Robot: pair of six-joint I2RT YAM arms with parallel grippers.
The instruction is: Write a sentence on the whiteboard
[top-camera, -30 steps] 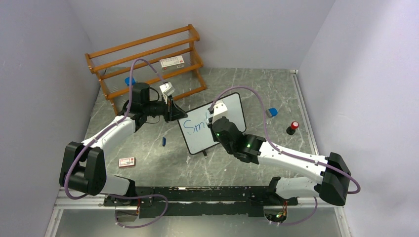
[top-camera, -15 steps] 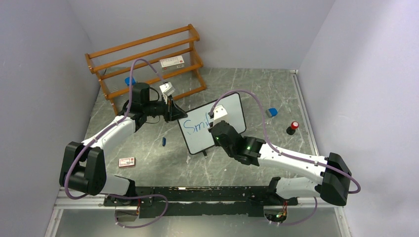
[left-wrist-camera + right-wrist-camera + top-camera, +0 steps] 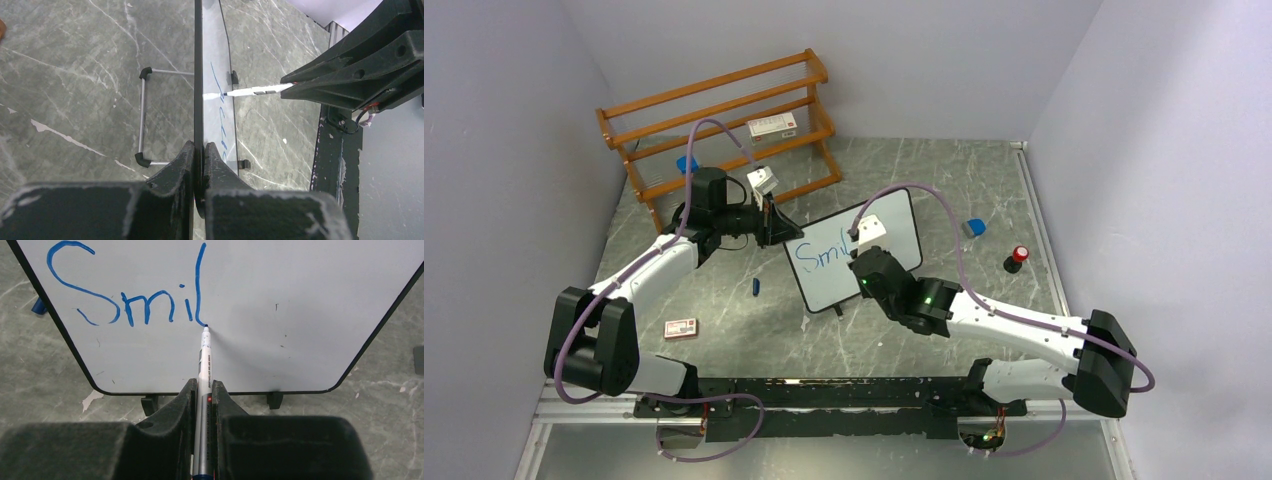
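Observation:
The whiteboard [image 3: 899,225] stands tilted on its feet at mid-table. The sentence [image 3: 130,305] reads "Smil" in blue; it also shows in the top view [image 3: 817,253]. My right gripper [image 3: 202,386] is shut on a silver marker [image 3: 204,365], whose tip touches the board at the foot of the "l". In the top view the right gripper [image 3: 860,262] sits in front of the board. My left gripper [image 3: 199,148] is shut on the whiteboard's black edge [image 3: 198,75], at the board's left side in the top view [image 3: 776,226]. The marker [image 3: 255,90] also shows in the left wrist view.
A wooden rack [image 3: 724,120] with a small box [image 3: 772,126] stands at the back left. A blue cap [image 3: 755,287] and a small box [image 3: 681,328] lie left of the board. A blue eraser [image 3: 974,227] and a red-topped object [image 3: 1017,257] lie to its right.
The writing has grown from "Smi" to "Smil". My right gripper has moved the marker down along the board. My left gripper has held still.

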